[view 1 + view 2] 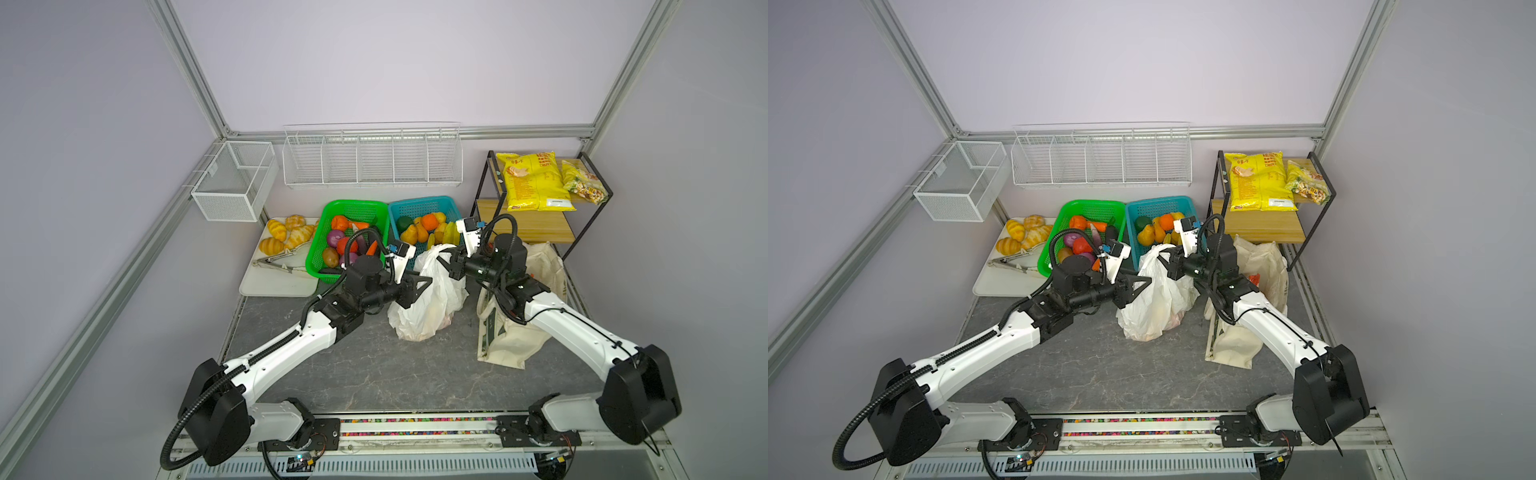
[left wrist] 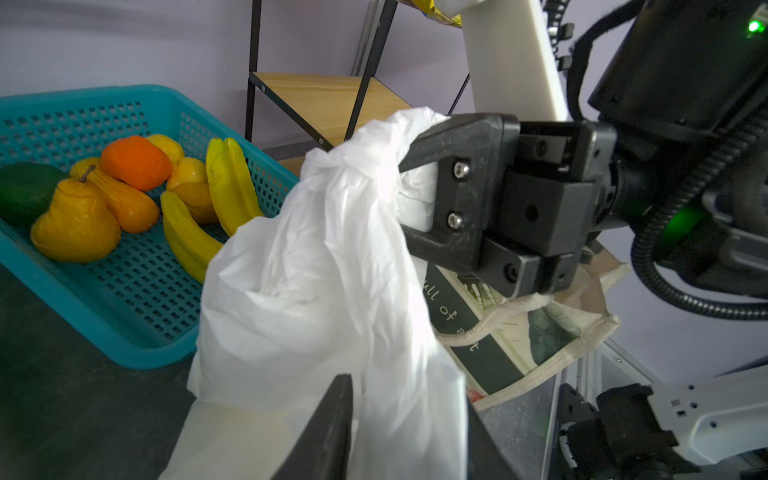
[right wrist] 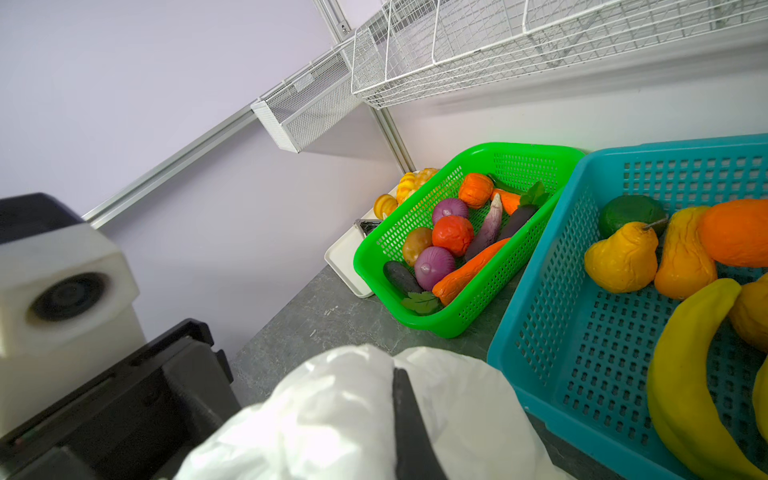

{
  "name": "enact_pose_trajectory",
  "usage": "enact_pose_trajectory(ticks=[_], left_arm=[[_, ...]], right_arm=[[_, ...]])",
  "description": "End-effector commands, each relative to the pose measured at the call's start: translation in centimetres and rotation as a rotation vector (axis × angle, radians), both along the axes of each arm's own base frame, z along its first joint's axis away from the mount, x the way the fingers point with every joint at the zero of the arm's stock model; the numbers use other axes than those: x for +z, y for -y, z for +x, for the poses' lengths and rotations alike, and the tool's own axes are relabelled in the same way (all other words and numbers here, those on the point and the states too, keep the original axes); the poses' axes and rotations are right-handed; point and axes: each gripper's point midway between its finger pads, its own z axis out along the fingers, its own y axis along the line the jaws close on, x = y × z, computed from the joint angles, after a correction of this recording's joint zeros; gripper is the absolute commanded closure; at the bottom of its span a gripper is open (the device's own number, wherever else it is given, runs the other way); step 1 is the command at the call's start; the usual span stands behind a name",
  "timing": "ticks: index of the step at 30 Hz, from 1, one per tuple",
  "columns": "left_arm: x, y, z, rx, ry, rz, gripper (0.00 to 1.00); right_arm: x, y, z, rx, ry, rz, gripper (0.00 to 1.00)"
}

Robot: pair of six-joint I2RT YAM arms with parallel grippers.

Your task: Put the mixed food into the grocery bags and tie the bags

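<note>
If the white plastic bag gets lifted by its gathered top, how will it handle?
Probably floppy: the white plastic bag is thin, crinkled film, bunched where the jaws of the right gripper clamp it. Its bulging bottom, with contents showing through, suggests it would hang and swing. The film looks slick, so it may slip.

Grey tabletop carries a tray, green basket, teal basket, white bag, tote and shelf.

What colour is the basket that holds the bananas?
The basket is teal blue, clearest in the left wrist view.
</note>
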Motion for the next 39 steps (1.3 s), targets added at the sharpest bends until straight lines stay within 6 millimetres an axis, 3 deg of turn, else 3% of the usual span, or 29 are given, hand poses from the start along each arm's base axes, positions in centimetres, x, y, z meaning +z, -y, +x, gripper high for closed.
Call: enact_pose_trajectory(ticks=[1, 4, 8, 13, 22, 29, 32, 34, 39], left_arm=[[0.1, 0.7, -0.4, -0.01, 0.001, -0.017, 0.79], [1.0, 2.0, -1.3, -0.028, 0.049, -0.038, 0.85], [0.5, 3.6, -1.2, -0.017, 0.055, -0.049, 0.86], [-0.3, 4.0, -0.3, 0.026, 0.067, -0.069, 0.72], [-1.0, 2.4, -2.0, -0.032, 0.146, 0.038, 0.46], [0.0, -1.0, -2.6, 0.004, 0.146, 0.05, 0.28], [0.6, -2.4, -2.3, 0.031, 0.126, 0.03, 0.29], [0.5, -3.1, -2.3, 0.039, 0.102, 0.013, 0.36], [-0.8, -2.1, -3.4, -0.043, 0.059, 0.011, 0.68]], right_arm=[[0.3, -1.1, -0.4, 0.028, -0.011, 0.047, 0.93], [0.1, -2.1, -0.7, 0.052, -0.059, 0.086, 0.93], [-0.2, -2.8, -1.4, 0.103, -0.099, 0.128, 0.93], [-1.6, -2.7, -2.0, 0.15, -0.105, 0.096, 0.93], [-2.5, -1.9, -1.9, 0.229, -0.099, 0.083, 0.93], [-2.5, -1.2, -1.8, 0.203, -0.07, 0.027, 0.93], [-2.3, -1.2, -1.8, 0.2, -0.065, 0.021, 0.93], [-2.1, -1.1, -1.8, 0.197, -0.062, 0.021, 0.93], [-1.7, -1.2, -1.5, 0.175, -0.084, 0.039, 0.93]])
